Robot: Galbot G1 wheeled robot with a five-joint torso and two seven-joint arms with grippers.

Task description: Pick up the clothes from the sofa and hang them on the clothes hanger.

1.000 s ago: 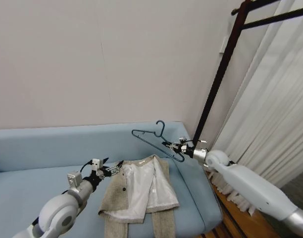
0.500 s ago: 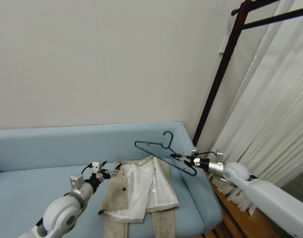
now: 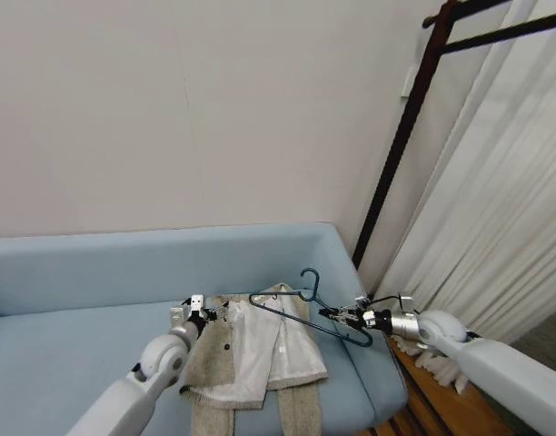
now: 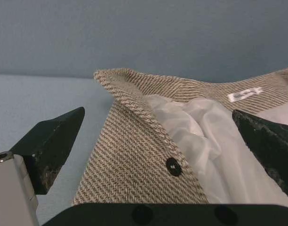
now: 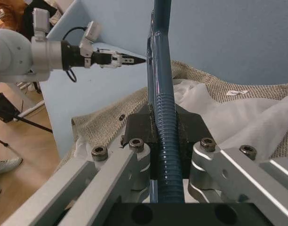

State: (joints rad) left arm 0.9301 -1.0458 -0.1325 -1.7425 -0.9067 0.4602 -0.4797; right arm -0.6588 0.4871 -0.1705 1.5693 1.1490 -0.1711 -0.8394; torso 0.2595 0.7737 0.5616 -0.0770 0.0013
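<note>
A beige tweed jacket [image 3: 260, 350] with a white lining lies open on the light blue sofa [image 3: 78, 272], near its right end. My left gripper [image 3: 205, 313] is at the jacket's left collar edge. In the left wrist view it [image 4: 158, 136] is open, with the collar and a dark button [image 4: 173, 166] between its fingers. My right gripper [image 3: 337, 316] is shut on a dark blue hanger [image 3: 305, 304], held tilted just above the jacket's right side. The right wrist view shows the hanger bar [image 5: 158, 70] clamped and running out over the jacket [image 5: 219, 94].
The dark clothes rack [image 3: 396, 154] rises at the right, behind the sofa's end, with its top bar at the upper right. White curtains [image 3: 496, 200] hang to the right of it. A wooden floor strip [image 3: 423, 400] shows by the sofa's right edge.
The right arm has brought the hanger down and to the right, closer over the jacket. The left gripper has moved right and forward to the jacket's collar.
</note>
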